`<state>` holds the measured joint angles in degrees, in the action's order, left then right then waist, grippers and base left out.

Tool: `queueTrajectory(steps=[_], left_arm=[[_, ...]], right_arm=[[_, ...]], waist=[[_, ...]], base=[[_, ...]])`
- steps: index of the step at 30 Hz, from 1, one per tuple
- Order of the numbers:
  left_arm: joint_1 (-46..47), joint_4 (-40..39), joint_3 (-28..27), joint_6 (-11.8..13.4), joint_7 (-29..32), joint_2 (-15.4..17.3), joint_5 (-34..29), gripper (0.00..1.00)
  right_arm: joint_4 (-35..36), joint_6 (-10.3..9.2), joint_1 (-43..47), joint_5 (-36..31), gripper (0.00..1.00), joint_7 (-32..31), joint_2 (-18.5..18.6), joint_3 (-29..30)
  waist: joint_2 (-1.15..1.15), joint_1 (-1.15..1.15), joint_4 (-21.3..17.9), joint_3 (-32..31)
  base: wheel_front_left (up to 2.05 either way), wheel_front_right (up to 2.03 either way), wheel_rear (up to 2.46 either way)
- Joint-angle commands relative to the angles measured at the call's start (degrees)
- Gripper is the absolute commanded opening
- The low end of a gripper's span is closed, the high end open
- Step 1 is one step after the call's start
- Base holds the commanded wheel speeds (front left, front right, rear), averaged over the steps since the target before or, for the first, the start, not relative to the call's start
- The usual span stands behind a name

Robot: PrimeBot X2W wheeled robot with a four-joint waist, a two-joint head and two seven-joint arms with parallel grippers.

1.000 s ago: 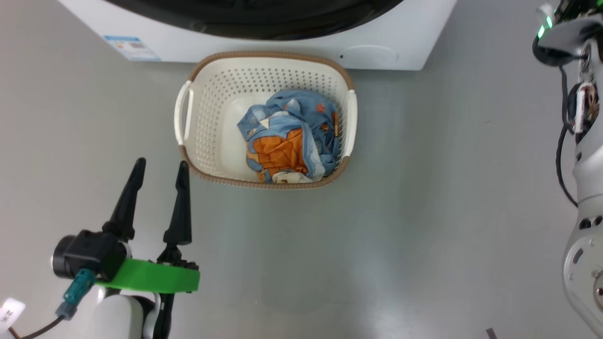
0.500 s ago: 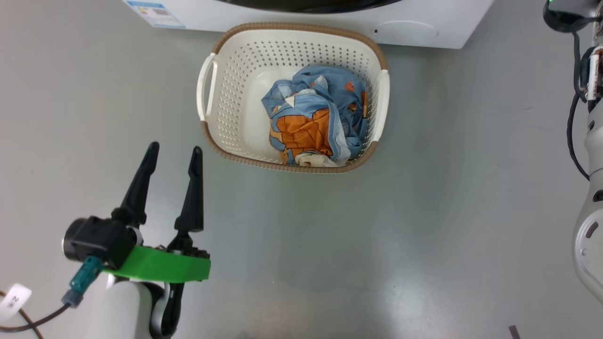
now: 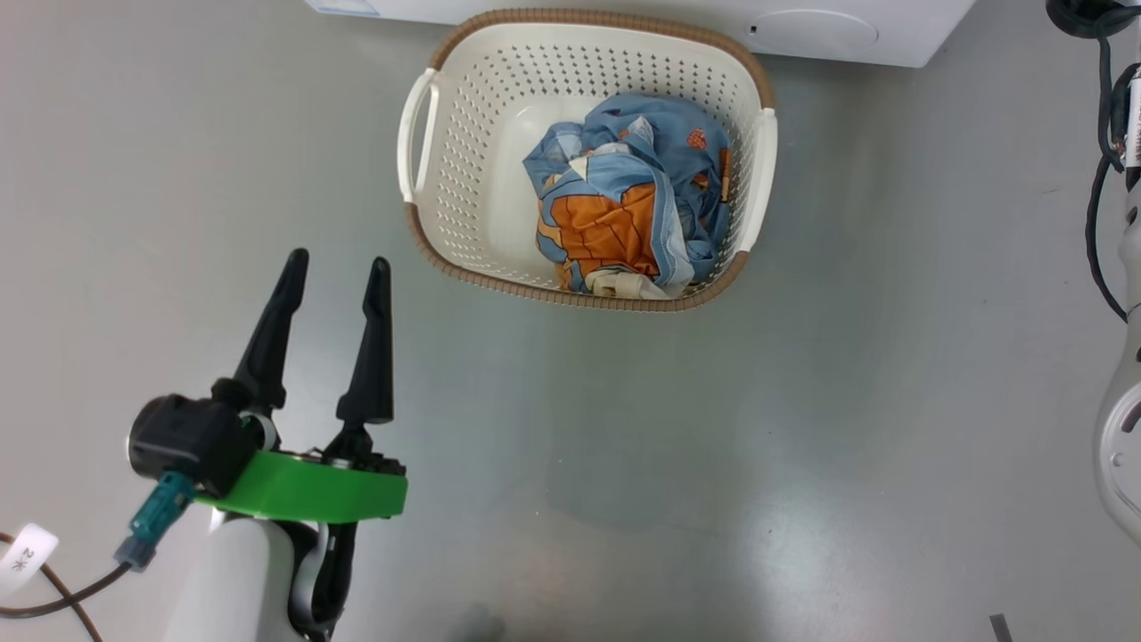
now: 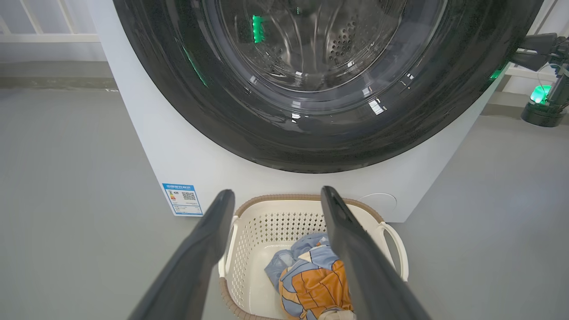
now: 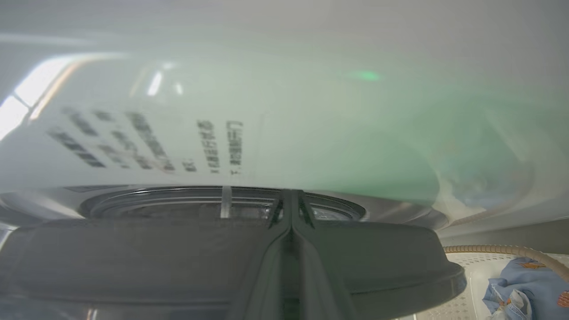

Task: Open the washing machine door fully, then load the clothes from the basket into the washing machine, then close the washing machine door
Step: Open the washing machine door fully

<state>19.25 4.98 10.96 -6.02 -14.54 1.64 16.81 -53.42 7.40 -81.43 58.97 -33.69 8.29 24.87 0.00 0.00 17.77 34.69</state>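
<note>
The left gripper (image 3: 340,259) hangs over the grey floor (image 3: 134,134), its two dark fingers (image 3: 266,339) spread wide and holding nothing. It sits to the left of the basket (image 3: 463,178), apparently parked until loading begins. The cream basket stands on the floor just in front of the washing machine (image 3: 802,36), handy for the transfer. The clothes (image 3: 624,205), a crumpled light blue bundle with an orange patch and small orange marks, lie against its right wall. Above, the washing machine door (image 4: 311,142), glossy black around a bulging glass bowl, looks closed or barely ajar. At its right edge the right gripper (image 5: 291,193), closed tight and empty, noses against the door's rim, likely to lever it open.
</note>
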Motion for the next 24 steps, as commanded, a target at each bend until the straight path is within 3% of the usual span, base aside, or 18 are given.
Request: queueTrajectory(steps=[1, 24], left_arm=[[0.3, -1.5, -1.8, 0.5, -0.5, 1.2, 0.2, 1.0], [0.9, -2.1, -3.6, 0.5, -0.5, 1.2, -0.8, 1.0]], right_arm=[[1.4, 0.09, -1.6, -1.3, 0.0, -1.1, -2.2, -0.6], [15.7, 0.09, 13.5, 0.8, 0.0, -19.4, -5.2, -5.3]], waist=[[0.0, 0.0, 0.2, 0.1], [0.0, 0.0, -1.7, -2.3]], base=[[0.0, 0.0, 0.0], [0.0, 0.0, 0.0]])
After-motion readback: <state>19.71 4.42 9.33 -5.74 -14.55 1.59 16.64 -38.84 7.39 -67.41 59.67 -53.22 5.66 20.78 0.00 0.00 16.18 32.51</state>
